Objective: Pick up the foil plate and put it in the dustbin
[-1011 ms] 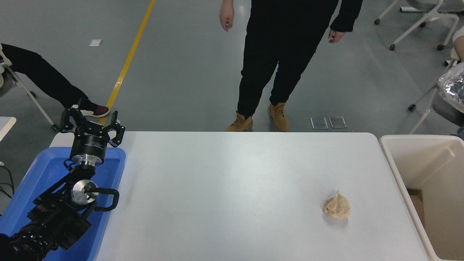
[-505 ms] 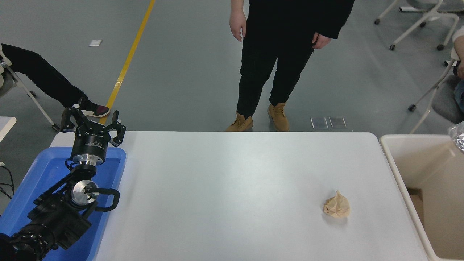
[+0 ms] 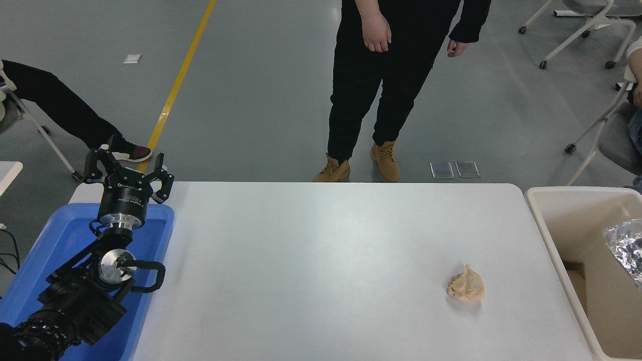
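- Bright, even overhead light; sharp focus throughout.
- Soft sheen on the white rectangular table (image 3: 321, 240).
- A faint shadow sits under the small crumpled tan paper wad (image 3: 466, 290).
- Crinkled silver foil plate (image 3: 626, 246) glints.

Only a paper wad (image 3: 466, 290) interrupts the table (image 3: 321, 260) before the dustbin (image 3: 556, 240).

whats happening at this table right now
A foil plate shows at the picture's right edge, over the open dustbin beside the table; what holds it is out of view, and so is the right arm. The left gripper is parked open over a blue tray at the lower left. A tan paper wad lies on the table near the bin. A person stands at the far side, touching nothing.
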You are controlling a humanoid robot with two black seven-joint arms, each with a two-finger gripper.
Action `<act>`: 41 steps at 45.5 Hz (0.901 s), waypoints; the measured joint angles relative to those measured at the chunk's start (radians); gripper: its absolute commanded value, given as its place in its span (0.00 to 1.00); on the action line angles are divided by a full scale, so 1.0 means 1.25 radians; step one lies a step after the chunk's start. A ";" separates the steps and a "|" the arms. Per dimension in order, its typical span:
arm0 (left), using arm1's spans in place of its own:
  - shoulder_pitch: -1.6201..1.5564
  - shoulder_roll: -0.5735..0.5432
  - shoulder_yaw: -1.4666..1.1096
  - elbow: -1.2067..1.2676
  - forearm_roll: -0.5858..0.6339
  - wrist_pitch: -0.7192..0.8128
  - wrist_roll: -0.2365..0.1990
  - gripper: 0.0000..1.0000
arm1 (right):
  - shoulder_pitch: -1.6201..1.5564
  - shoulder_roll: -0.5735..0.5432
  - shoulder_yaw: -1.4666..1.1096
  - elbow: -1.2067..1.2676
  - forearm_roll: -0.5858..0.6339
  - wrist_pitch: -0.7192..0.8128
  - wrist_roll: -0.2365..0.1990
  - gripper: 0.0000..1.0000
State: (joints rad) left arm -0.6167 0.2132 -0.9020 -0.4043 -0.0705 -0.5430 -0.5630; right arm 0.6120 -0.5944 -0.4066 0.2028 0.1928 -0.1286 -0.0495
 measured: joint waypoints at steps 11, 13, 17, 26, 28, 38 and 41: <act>0.000 0.000 0.000 0.000 0.000 0.000 0.000 0.99 | -0.010 0.005 -0.003 -0.004 0.002 -0.001 -0.001 0.99; 0.000 0.000 0.000 0.000 0.000 0.000 0.000 0.99 | -0.010 0.005 -0.004 -0.004 0.002 -0.001 -0.001 1.00; 0.000 0.000 0.000 0.000 0.000 0.000 0.000 0.99 | -0.001 0.005 -0.005 -0.004 0.002 0.002 -0.001 1.00; 0.000 0.000 0.000 0.000 0.000 0.000 0.000 0.99 | 0.079 0.004 -0.045 0.008 -0.006 0.010 -0.001 1.00; 0.000 0.000 0.000 0.000 0.000 0.000 0.000 0.99 | 0.101 0.004 -0.063 0.011 -0.007 0.013 -0.001 1.00; 0.000 0.000 0.000 0.000 0.000 0.000 0.000 0.99 | 0.242 0.034 -0.202 0.041 -0.011 0.028 0.001 1.00; 0.000 0.000 0.000 0.000 0.000 0.000 0.000 0.99 | 0.276 0.053 -0.237 0.047 -0.012 0.031 0.001 1.00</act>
State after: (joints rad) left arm -0.6172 0.2129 -0.9020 -0.4044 -0.0706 -0.5430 -0.5629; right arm 0.9569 -0.5288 -0.7035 0.2619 0.1783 -0.0899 -0.0480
